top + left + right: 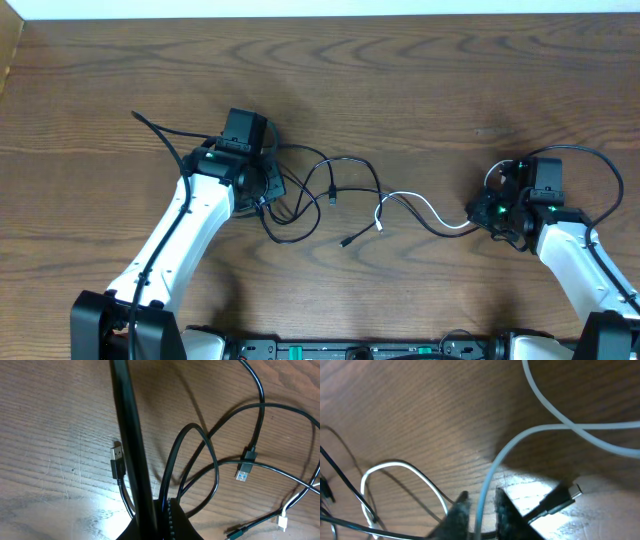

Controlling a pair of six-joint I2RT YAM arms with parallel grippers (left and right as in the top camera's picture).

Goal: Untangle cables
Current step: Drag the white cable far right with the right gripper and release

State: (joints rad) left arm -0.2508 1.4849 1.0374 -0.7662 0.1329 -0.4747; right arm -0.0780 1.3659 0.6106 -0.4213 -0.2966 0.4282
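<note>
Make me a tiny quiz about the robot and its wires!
1. True or false: the white cable runs between the right gripper's fingers.
2. What is the left gripper pinching? A) black cables B) white cable C) nothing
3. Fill in: the table is made of ____.
Key: 1 true; 2 A; 3 wood.

**CABLE LAYOUT ON TABLE**

On the brown wooden table point(400, 80), the thin black looped cables point(345, 158) lie left of centre, with one side gathered in the left gripper point(270, 195). The thin white flexible cable point(425, 208) runs rightward from them and passes between the fingers of the right gripper point(482, 214).
</note>
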